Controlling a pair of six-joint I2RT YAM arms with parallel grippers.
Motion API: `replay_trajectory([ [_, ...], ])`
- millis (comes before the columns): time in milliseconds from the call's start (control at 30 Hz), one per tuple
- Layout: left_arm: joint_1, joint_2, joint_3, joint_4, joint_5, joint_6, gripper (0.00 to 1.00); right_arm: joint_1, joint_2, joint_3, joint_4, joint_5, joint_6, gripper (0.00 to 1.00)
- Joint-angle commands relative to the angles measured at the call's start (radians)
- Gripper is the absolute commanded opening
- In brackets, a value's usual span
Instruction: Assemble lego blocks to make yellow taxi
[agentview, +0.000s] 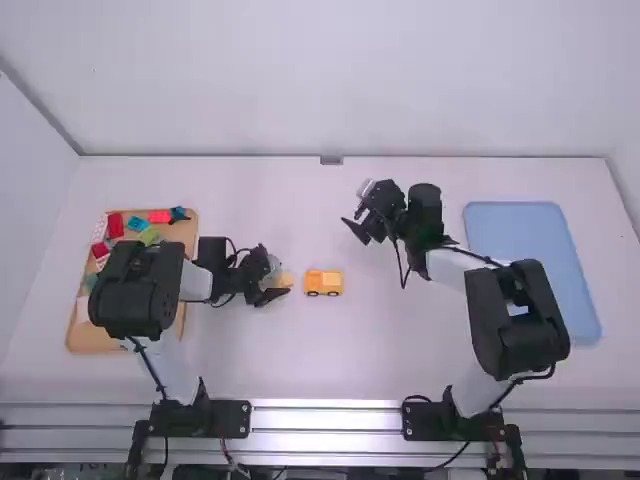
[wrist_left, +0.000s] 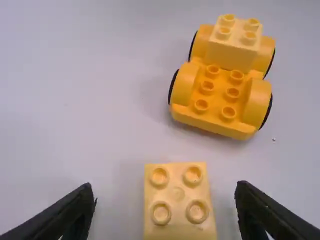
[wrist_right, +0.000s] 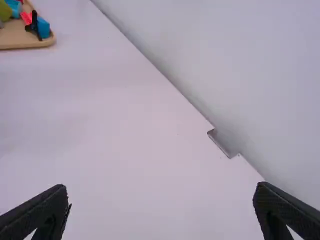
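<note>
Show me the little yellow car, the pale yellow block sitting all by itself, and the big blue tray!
Yellow car (wrist_left: 220, 90): left wrist view, on its studded base.
Pale yellow block (wrist_left: 178, 194): left wrist view, on its top, among the four studs.
Blue tray (agentview: 520, 230): high view, on its bare floor.

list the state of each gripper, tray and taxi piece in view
Left gripper: open
Right gripper: open
Loose pale yellow four-stud block: between left gripper's fingers, ungripped
Yellow wheeled base: upright, pale yellow block mounted
Light wooden tray: holding assorted blocks
Blue tray: partly behind right arm
</note>
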Motion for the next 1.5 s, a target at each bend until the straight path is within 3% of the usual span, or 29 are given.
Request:
replay_trajectory([
  [0, -0.002, 0.012, -0.028, 0.029, -0.034, -0.020, 0.70, 0.002, -0.001, -0.008, 0.000, -0.010, 0.002, 0.98],
  [67, 0.003, 0.012, -0.043, 0.068, -0.046, -0.032, 0.59, 0.002, -0.001, -0.008, -0.004, -0.010, 0.003, 0.98],
  [467, -0.012, 0.012, -0.075, 0.106, -0.043, -0.035, 0.46, 0.002, -0.001, -0.008, -0.016, -0.010, 0.000, 0.98],
  [700, -0.018, 0.012, -0.074, 0.131, -0.041, -0.034, 0.30, 0.003, -0.001, -0.008, -0.017, -0.010, 0.008, 0.98],
  [933, -0.015, -0.080, -0.073, 0.250, 0.045, -0.169, 0.27, 0.003, -0.001, -0.010, -0.053, -0.031, 0.090, 0.98],
  [1100, -0.026, -0.159, -0.069, 0.210, 0.165, -0.193, 0.26, 0.003, 0.019, -0.053, -0.259, -0.323, -0.114, 0.98],
  [1233, -0.048, -0.158, -0.025, 0.148, 0.188, -0.187, 0.18, 0.003, 0.063, -0.097, -0.273, -0.497, -0.276, 0.98],
  [1300, -0.070, -0.158, 0.020, 0.021, 0.164, -0.122, 0.15, 0.003, 0.091, -0.120, -0.280, -0.591, -0.364, 0.98],
  [1467, -0.105, -0.158, 0.137, -0.262, 0.127, 0.052, 0.14, 0.003, 0.157, -0.131, -0.276, -0.618, -0.415, 0.98],
])
